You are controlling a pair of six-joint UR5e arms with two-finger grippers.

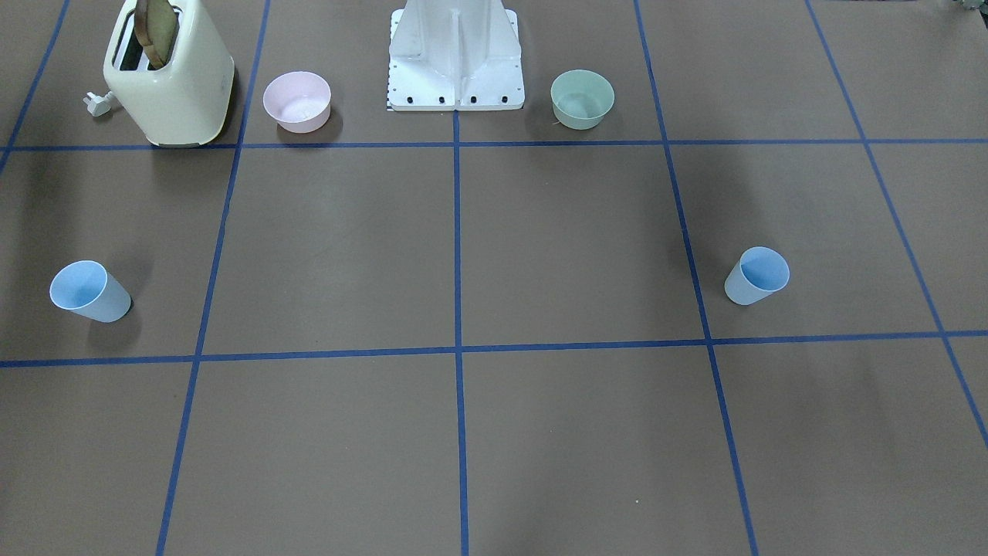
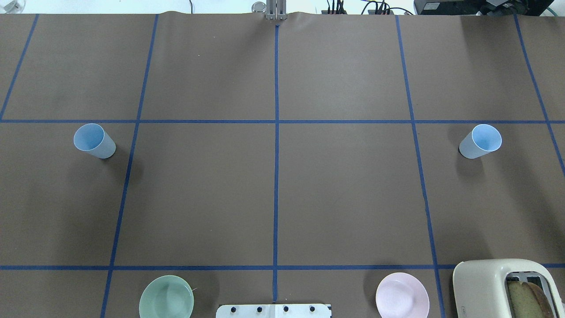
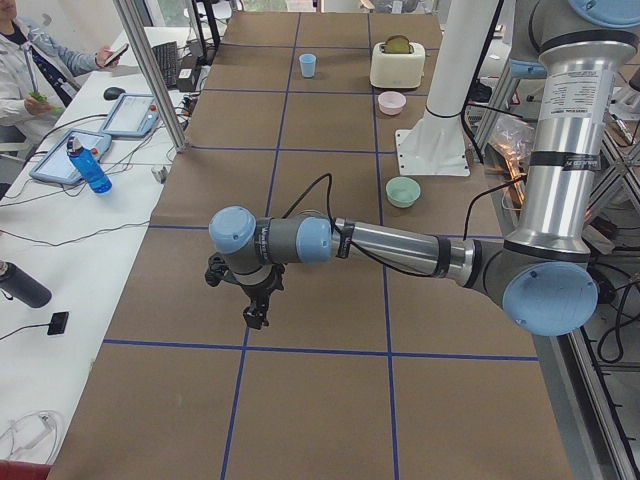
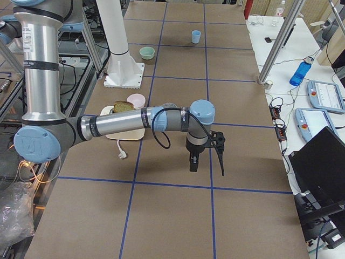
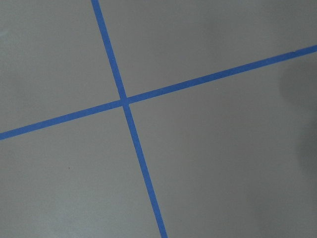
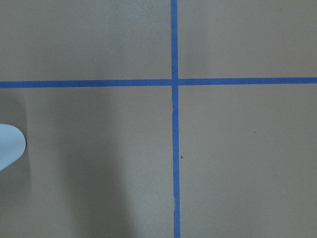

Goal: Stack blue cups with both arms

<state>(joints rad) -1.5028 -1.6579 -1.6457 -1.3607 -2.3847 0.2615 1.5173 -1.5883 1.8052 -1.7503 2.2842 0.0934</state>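
Observation:
Two light-blue cups stand upright on the brown table, far apart. One cup [image 2: 94, 140] is on my left side; it also shows in the front view [image 1: 756, 276] and far off in the right side view [image 4: 196, 36]. The other cup [image 2: 480, 141] is on my right side, also in the front view [image 1: 89, 291] and the left side view [image 3: 308, 65]. My left gripper [image 3: 254, 318] and right gripper [image 4: 193, 165] hang above the table and show only in the side views. They are open. A pale rounded edge [image 6: 10, 146] sits at the right wrist view's left border.
A cream toaster [image 1: 170, 77] holding bread, a pink bowl [image 1: 297, 100] and a pale green bowl [image 1: 583, 98] stand near the white base plate [image 1: 455, 85]. A side table with a blue bottle [image 3: 90, 168] and tablets runs along one side of the table. A seated person [image 3: 30, 70] is beside it.

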